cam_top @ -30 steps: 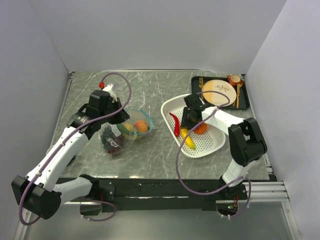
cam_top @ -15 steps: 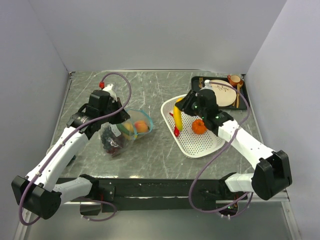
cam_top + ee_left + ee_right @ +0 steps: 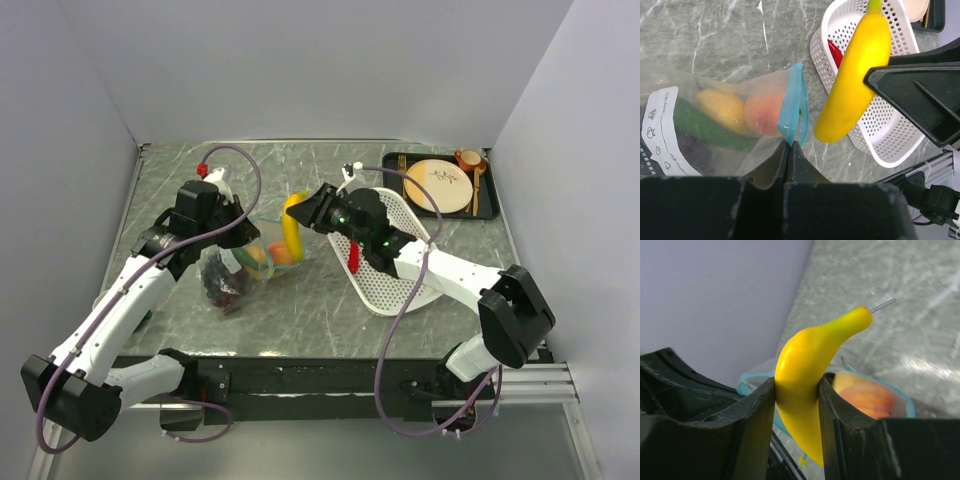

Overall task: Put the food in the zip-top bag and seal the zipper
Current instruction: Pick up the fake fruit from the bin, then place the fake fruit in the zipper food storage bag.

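The zip-top bag (image 3: pixel 240 268) lies left of centre, its mouth open toward the right. My left gripper (image 3: pixel 788 145) is shut on the teal zipper (image 3: pixel 792 102) at the mouth's edge. Through the clear plastic show a peach (image 3: pixel 765 114), a lemon (image 3: pixel 722 107), a green piece (image 3: pixel 700 126) and dark grapes (image 3: pixel 222 285). My right gripper (image 3: pixel 796 390) is shut on the yellow banana (image 3: pixel 810 347). It holds the banana (image 3: pixel 292 224) in the air just right of the bag's mouth. A red chili (image 3: pixel 353 256) lies in the white basket (image 3: pixel 400 292).
The perforated basket sits right of centre under my right arm. At the back right, a black tray (image 3: pixel 487 205) carries a beige plate (image 3: pixel 438 185) and an orange cup (image 3: pixel 468 158). Grey walls close in the left, back and right sides.
My right gripper lifted the banana out of the basket and carried it left to the bag's mouth. The left arm and the bag have stayed still.
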You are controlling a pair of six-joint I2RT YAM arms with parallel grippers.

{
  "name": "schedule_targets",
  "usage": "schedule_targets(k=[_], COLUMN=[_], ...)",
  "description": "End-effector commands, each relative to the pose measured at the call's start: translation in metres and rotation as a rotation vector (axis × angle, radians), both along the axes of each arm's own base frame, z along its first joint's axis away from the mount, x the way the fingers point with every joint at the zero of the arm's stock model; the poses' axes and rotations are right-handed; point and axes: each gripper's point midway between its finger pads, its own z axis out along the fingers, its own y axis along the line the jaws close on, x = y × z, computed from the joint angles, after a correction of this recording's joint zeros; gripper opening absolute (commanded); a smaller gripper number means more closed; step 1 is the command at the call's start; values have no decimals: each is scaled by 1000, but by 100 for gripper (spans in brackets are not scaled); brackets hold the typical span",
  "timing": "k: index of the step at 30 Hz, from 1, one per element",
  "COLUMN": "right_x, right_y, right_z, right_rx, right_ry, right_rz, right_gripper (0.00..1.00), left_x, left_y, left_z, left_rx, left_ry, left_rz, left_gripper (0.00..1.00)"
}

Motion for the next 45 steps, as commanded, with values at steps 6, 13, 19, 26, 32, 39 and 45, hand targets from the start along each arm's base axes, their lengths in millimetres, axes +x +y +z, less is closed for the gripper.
schedule_targets(k=[6, 13, 19, 26, 32, 39, 45], right_x=[14, -6, -34, -54, -74, -84, -63], right_y=[26, 53, 50, 41, 56, 73, 81], right_z=[46, 18, -8, -17, -29, -56, -66], right_rx=[192, 183, 102, -2, -141, -343, -483], right_ry=[-197, -143, -126, -137, -160, -176, -144], right_rz=[-56, 7, 35, 60, 195, 298, 286], right_gripper=[11, 7, 5, 4, 8, 13, 17], left_x=[3, 4, 7, 11, 10, 9, 5], left_y=[-5, -3, 2, 7, 8, 7, 7], left_z=[29, 34, 40, 37, 40, 46, 51], left_rx=[-58, -63, -66, -53, -57, -62, -72], left_ry=[-89, -101, -115, -109, -115, -130, -140], left_rz=[-7, 12, 49, 89, 98, 88, 78], left_gripper=[1, 1, 1, 1, 1, 1, 1])
